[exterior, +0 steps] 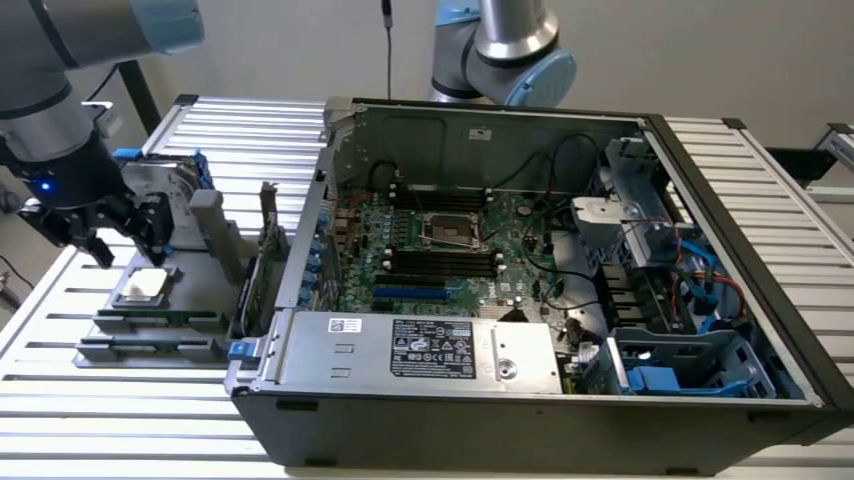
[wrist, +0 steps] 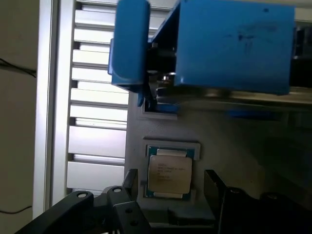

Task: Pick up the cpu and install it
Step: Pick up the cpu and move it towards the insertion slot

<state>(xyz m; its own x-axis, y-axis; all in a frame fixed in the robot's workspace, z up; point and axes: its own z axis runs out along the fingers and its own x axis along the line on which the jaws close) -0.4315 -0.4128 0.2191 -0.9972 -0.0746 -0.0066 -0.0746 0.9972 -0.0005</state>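
Note:
The cpu [exterior: 144,285] [wrist: 169,173], a small square chip with a silvery top, lies flat in a recess of the grey holder [exterior: 187,320] at the exterior view's left, beside the open computer case [exterior: 534,400]. My gripper [exterior: 120,245] [wrist: 170,183] hangs just above it, open, with one black finger [wrist: 130,179] on each side of the chip and not touching it. Inside the case, the empty cpu socket [exterior: 451,232] sits in the middle of the green motherboard.
A blue bracket [wrist: 234,44] with a hard drive [exterior: 160,185] stands just behind the cpu on the holder. Green memory sticks [exterior: 160,322] stand in front of it. A second robot arm [exterior: 501,50] stands behind the case. The slatted metal table [exterior: 134,420] surrounds everything.

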